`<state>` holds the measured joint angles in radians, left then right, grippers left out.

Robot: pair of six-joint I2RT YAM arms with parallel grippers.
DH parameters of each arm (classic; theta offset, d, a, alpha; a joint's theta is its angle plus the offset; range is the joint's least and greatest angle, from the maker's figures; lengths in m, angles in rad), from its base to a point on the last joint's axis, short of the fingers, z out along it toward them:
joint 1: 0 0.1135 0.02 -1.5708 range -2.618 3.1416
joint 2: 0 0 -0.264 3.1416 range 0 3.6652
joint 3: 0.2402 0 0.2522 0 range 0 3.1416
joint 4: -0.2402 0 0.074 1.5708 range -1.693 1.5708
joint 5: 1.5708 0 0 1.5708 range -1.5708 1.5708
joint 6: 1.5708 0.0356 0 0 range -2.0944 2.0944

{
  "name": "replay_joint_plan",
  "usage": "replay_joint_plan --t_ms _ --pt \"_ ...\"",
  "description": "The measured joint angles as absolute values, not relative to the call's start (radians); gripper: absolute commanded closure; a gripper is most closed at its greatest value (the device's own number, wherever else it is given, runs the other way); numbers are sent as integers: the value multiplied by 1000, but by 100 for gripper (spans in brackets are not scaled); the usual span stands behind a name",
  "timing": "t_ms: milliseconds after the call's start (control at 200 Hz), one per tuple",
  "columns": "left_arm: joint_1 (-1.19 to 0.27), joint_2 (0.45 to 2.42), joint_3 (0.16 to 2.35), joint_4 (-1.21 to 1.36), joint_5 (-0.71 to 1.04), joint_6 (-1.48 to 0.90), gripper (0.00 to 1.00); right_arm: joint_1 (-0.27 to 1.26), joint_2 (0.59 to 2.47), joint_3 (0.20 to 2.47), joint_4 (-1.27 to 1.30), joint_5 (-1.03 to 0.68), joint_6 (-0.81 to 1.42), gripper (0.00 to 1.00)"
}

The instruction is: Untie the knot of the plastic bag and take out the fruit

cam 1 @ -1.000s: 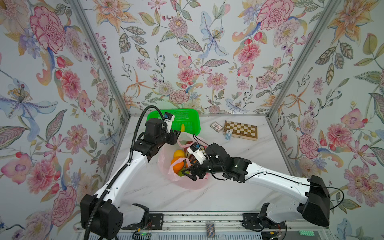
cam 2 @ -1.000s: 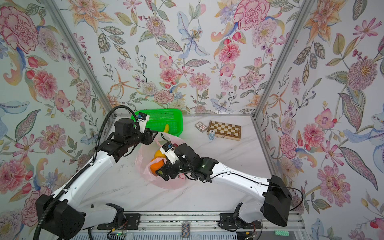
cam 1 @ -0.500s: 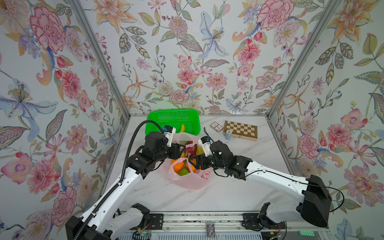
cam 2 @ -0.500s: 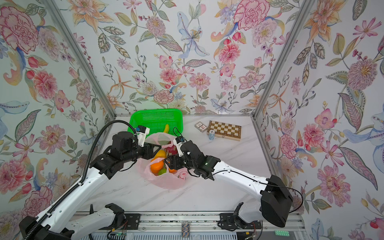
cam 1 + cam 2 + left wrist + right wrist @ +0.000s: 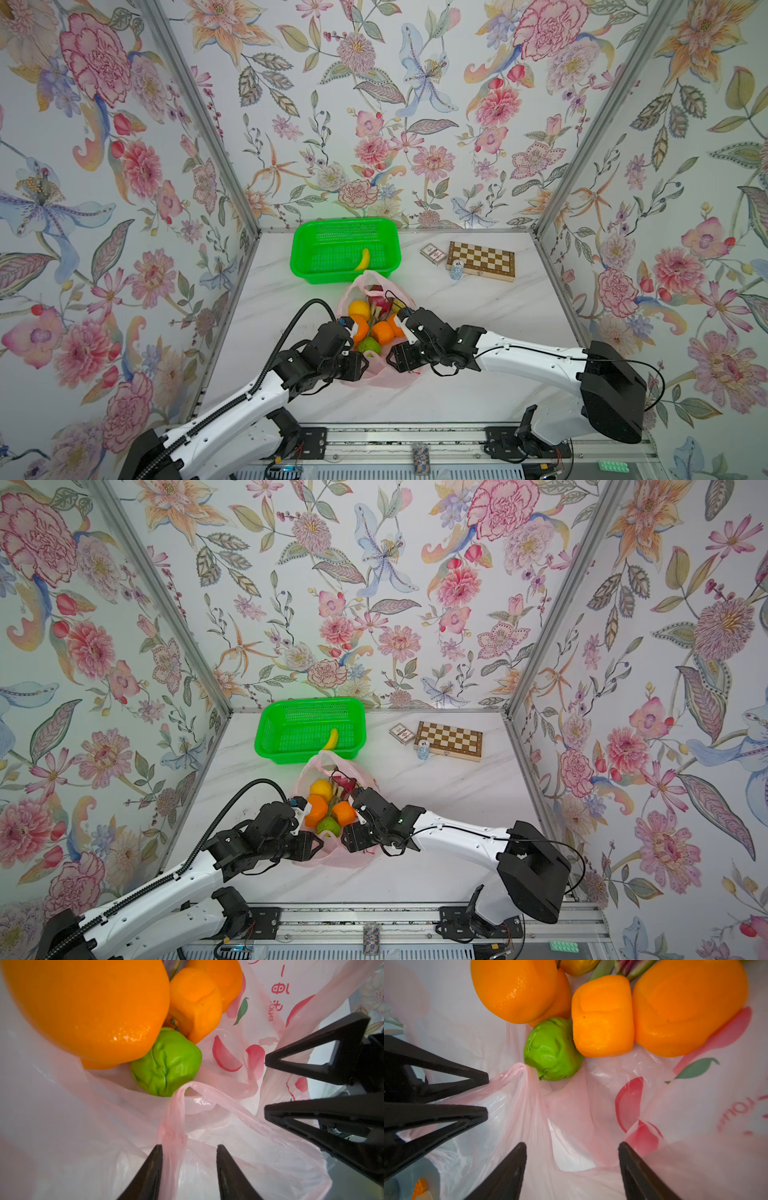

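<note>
The pink plastic bag (image 5: 386, 377) lies open on the table in both top views, with the fruit showing in its mouth: oranges (image 5: 382, 332), a yellow one (image 5: 359, 308), a green one (image 5: 369, 345) and a red dragon fruit (image 5: 380, 301). The knot is out of view; a loose handle loop (image 5: 176, 1105) rises beside the green fruit (image 5: 166, 1061). My left gripper (image 5: 189, 1147) is open at the bag's near end, the loop's strand running between its fingers. Facing it, my right gripper (image 5: 571, 1145) is open wide over the bag film, next to the green fruit (image 5: 552, 1049).
Behind the bag stands a green basket (image 5: 299, 253) holding a small banana (image 5: 364, 259). At the back right lie a chessboard (image 5: 481, 261), a card box (image 5: 433, 253) and a small blue-white stack (image 5: 456, 270). Patterned walls close in three sides.
My left gripper swung from the basket side down to the bag's near end, and its jaws narrowed. The right gripper drew back to the near end too. The bag's mouth now lies wide open.
</note>
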<state>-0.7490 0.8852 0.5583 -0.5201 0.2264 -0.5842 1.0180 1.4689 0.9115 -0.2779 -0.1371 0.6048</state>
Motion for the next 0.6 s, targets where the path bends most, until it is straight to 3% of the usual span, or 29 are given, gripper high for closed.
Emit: replay_joint_plan --t_ms 195,595 --pt "-750 846 579 -550 168 -595 35 1018 1467 966 -263 -83 626 25" --pt "-751 888 815 -601 80 -501 26 999 1524 1076 -246 64 612 26"
